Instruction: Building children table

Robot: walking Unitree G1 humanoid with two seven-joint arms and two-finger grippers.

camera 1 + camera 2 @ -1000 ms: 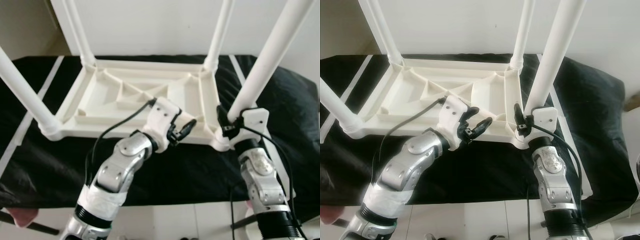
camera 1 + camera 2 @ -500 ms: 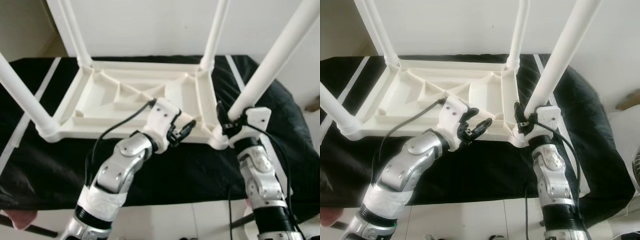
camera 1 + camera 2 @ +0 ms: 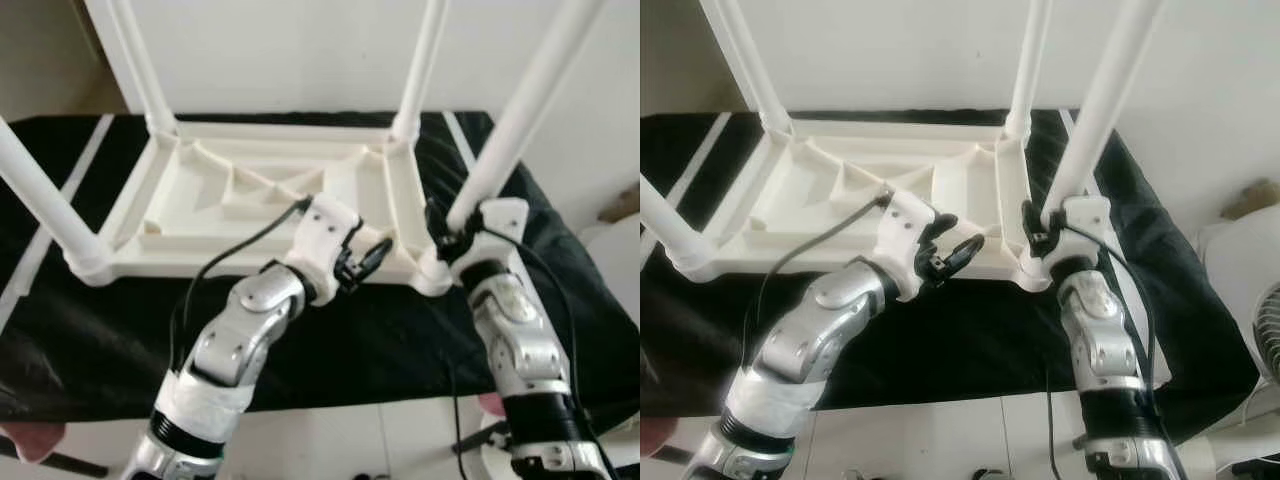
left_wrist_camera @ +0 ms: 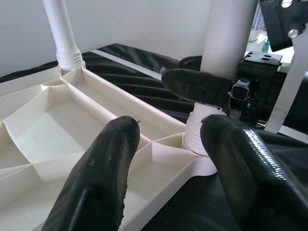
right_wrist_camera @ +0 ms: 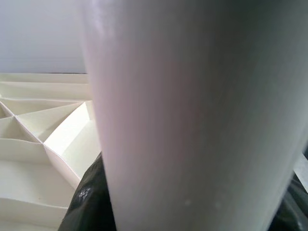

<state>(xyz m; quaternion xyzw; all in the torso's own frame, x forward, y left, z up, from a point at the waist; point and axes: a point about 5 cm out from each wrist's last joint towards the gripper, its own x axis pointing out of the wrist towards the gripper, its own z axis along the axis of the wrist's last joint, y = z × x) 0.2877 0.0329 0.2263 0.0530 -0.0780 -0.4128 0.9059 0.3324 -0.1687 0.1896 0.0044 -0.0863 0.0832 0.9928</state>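
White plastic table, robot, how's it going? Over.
Right gripper shut on near-right white leg at its base. Left gripper open, beside the upside-down white plastic table. Four legs standing. Nothing in the way.

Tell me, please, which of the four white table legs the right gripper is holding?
The near-right leg, closest to the robot on its right. The right gripper is shut around its base; the other three legs stand untouched.

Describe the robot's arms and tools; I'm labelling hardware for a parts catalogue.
Both arms are jointed silver metal with white wrist housings and black ribbed collars near the base. A black cable loops along each. The left tool and right tool have long, glossy black, rounded fingers.
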